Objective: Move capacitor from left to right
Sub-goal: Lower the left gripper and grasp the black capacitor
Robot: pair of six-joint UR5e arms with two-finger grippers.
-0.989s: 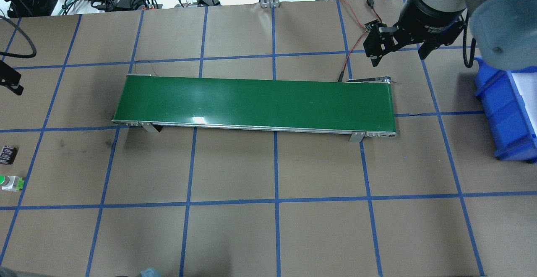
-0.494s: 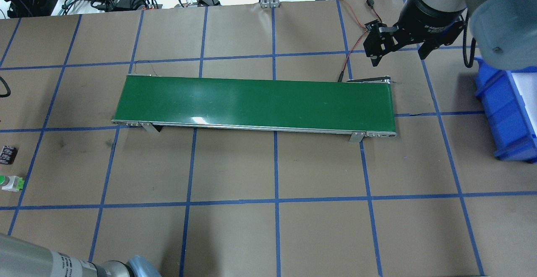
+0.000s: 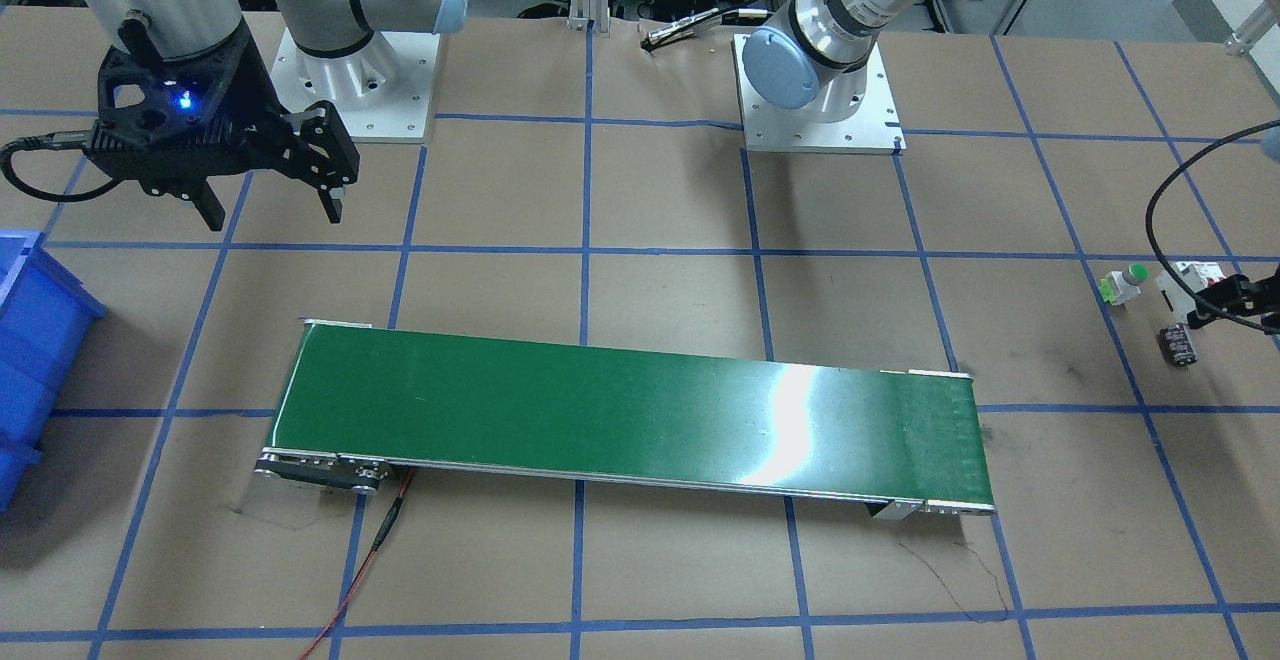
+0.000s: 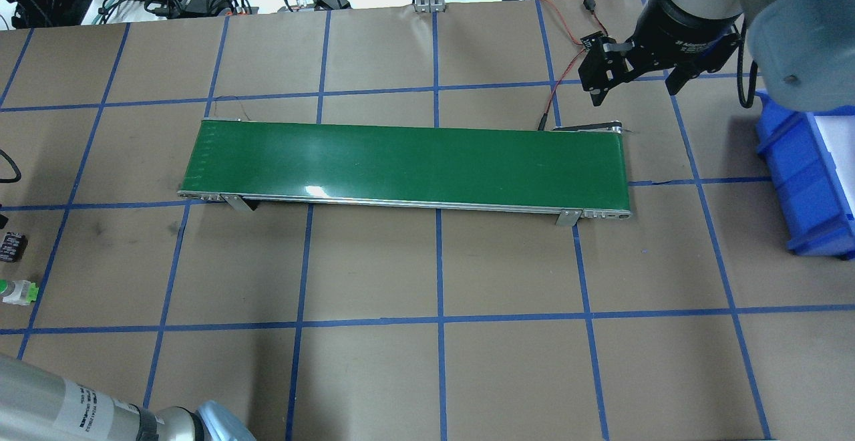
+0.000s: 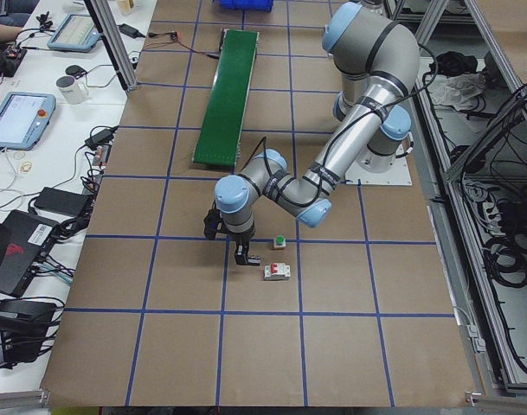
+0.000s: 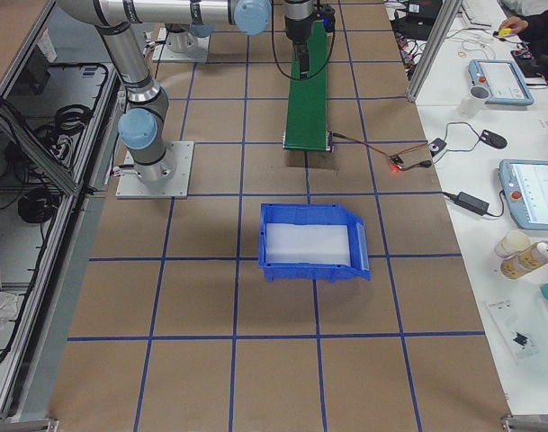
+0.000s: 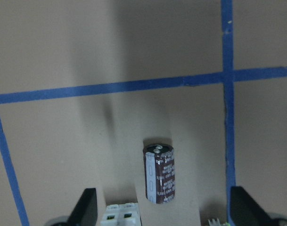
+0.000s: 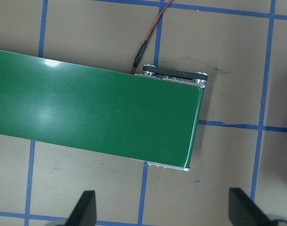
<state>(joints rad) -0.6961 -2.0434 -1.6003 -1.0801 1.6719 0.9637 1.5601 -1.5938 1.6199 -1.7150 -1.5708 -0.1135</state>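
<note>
The capacitor (image 7: pixel 159 173), a stubby dark brown cylinder with pale print, lies on its side on the brown table at the far left (image 4: pixel 12 246). It also shows in the front-facing view (image 3: pixel 1177 347). My left gripper (image 7: pixel 164 209) is open and is still coming down toward the capacitor, not touching it. In the exterior left view the left gripper (image 5: pixel 240 248) points down at that spot. My right gripper (image 4: pixel 634 92) is open and empty, held above the table behind the right end of the green conveyor belt (image 4: pixel 407 164).
A white breaker (image 3: pixel 1190 275) and a green-capped push button (image 4: pixel 17 290) lie close to the capacitor. The breaker's top shows between the left fingers (image 7: pixel 119 214). A blue bin (image 4: pixel 801 180) stands at the right edge. The left arm's elbow (image 4: pixel 80 407) fills the bottom-left corner.
My left gripper has left the far-left edge of the overhead view and swung back toward the capacitor, and its elbow has come in at the bottom left. The capacitor and right arm have not moved.
</note>
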